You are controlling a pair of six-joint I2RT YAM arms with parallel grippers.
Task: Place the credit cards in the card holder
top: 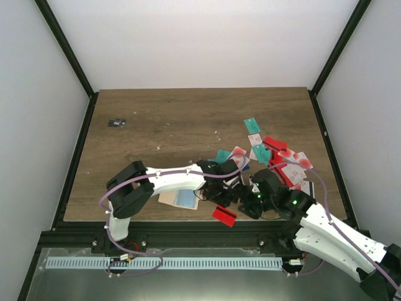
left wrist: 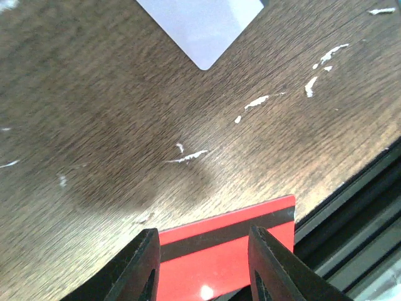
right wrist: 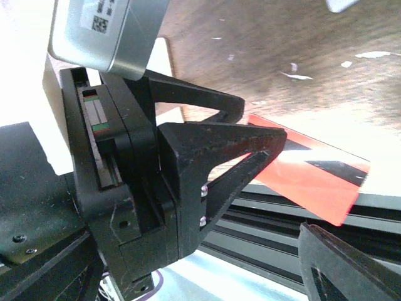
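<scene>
A red credit card with a black stripe lies at the table's front edge, one corner over the rail. My left gripper is open just above it, and in the left wrist view the card shows between the spread fingers. My right gripper hovers close on the right, open; one finger shows beside the card. The beige card holder lies open under the left arm with a pale blue card on it. Several more credit cards are heaped at the right.
The black rail runs along the table's front edge just below the red card. A tiny dark flat object lies at the far left. The left gripper's body fills most of the right wrist view. Dark frame posts border both sides.
</scene>
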